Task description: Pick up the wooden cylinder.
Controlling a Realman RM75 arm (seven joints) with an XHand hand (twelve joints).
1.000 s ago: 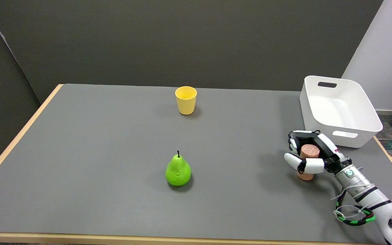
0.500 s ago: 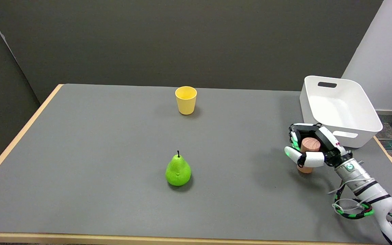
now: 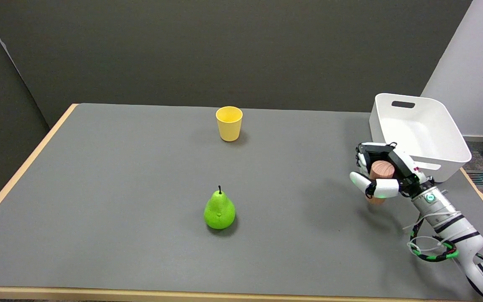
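While its white arm reached in from the lower right, the right hand gripped the wooden cylinder, fingers curled around the far side and thumb across the front. Upright, the cylinder sat just in front of the white bin, raised above the grey surface. Well left of the bin stood a green pear and a yellow cup.

No legible text, labels, brands, numbers or signs found on any item or surface in view.
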